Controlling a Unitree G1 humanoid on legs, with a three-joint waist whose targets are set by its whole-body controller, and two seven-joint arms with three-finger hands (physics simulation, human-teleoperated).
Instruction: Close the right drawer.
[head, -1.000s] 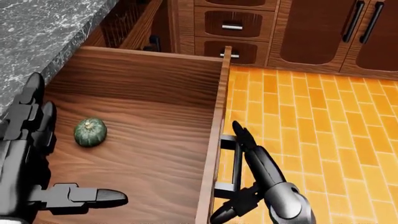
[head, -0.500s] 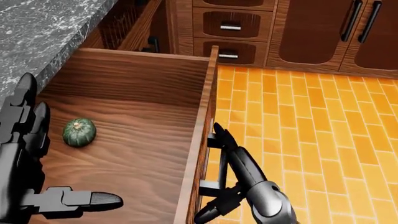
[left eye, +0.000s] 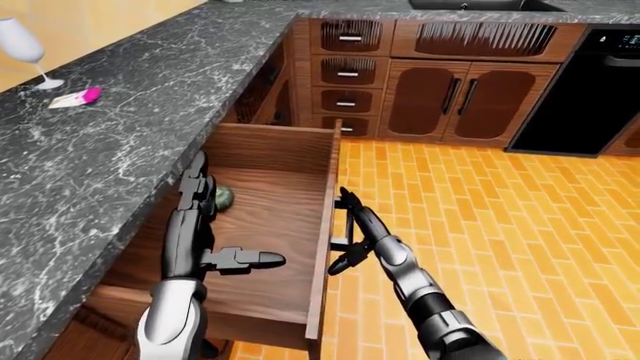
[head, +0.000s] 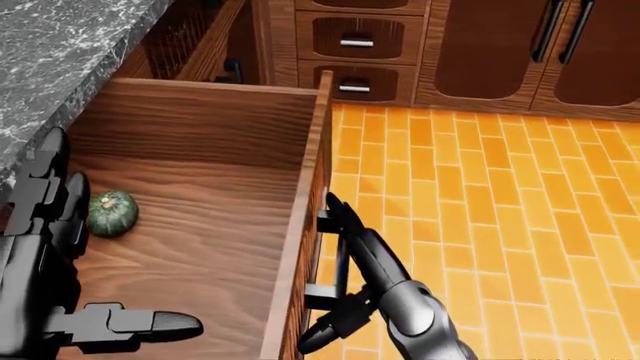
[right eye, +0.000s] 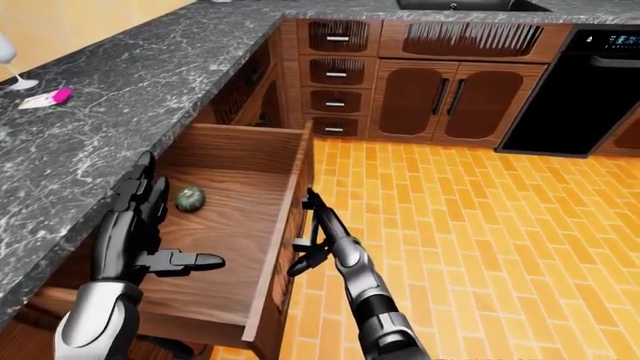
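**Spotter:** Where's the drawer?

**Me:** The drawer (head: 200, 217) stands pulled out from under the counter (left eye: 110, 142), a small green squash (head: 110, 213) inside. My right hand (head: 352, 255) lies on the drawer front at the handle (head: 335, 259), fingers spread, gripping nothing.

**Spotter:** And the left?

**Me:** The left hand (head: 60, 285) hovers open over the drawer. I'd lift it clear first, then push flat and square on the front.
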